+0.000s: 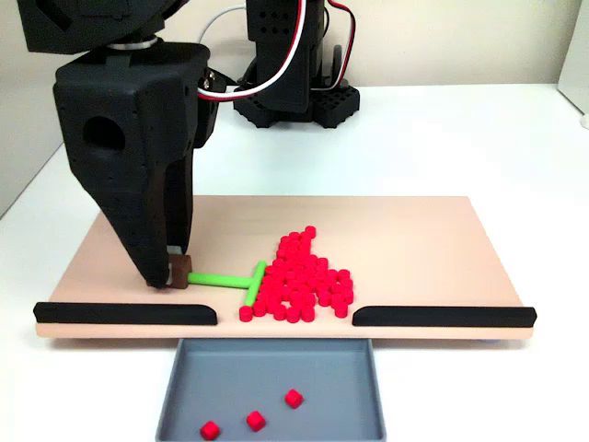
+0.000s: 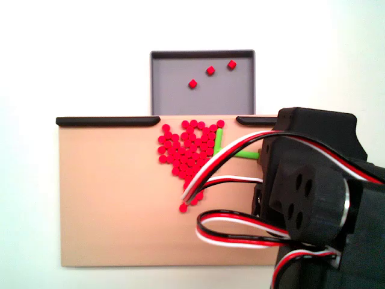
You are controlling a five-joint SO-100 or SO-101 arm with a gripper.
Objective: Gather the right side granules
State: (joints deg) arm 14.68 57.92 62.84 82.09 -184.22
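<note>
The granules (image 1: 304, 274) lie in a dense red pile at the middle front of the beige board (image 1: 414, 244), next to the gap between two black rails. In the other fixed view, the granules (image 2: 186, 152) taper to a trail toward the board's middle. A green T-shaped stick (image 1: 230, 277) lies flat, with its crossbar against the pile's left edge in this fixed view. My gripper (image 1: 174, 273) is shut on the brown block at the stick's handle end. In the fixed view from behind, the arm hides the gripper, while the stick (image 2: 219, 139) shows at the pile's right.
A grey tray (image 1: 331, 387) sits below the board's front gap and holds three red granules (image 1: 256, 421). Black rails (image 1: 124, 313) (image 1: 442, 316) line the front edge on either side. The arm's base (image 1: 294, 92) stands behind the board.
</note>
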